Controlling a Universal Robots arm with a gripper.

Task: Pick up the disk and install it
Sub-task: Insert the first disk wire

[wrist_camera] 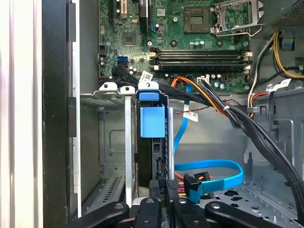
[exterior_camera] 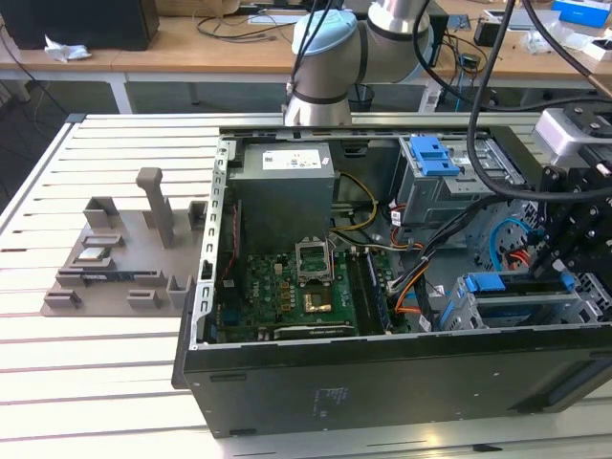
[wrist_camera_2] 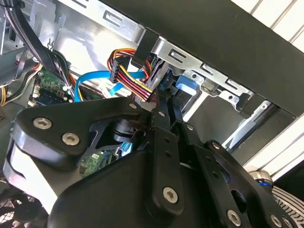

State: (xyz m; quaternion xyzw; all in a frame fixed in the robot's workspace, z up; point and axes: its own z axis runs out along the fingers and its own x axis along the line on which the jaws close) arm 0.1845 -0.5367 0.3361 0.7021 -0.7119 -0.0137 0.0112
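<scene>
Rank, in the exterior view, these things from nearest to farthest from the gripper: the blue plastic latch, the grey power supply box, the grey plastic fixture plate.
1. Blue plastic latch, at the case's rear, closest to the black gripper.
2. Grey power supply box, in the case's far left corner.
3. Grey plastic fixture plate, outside the case, on the exterior view's left.

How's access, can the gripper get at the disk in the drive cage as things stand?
Probably yes. The gripper is right at the near end of the disk, which stands on edge in the drive cage. The cable bundle and blue cable run beside it, not across.
</scene>
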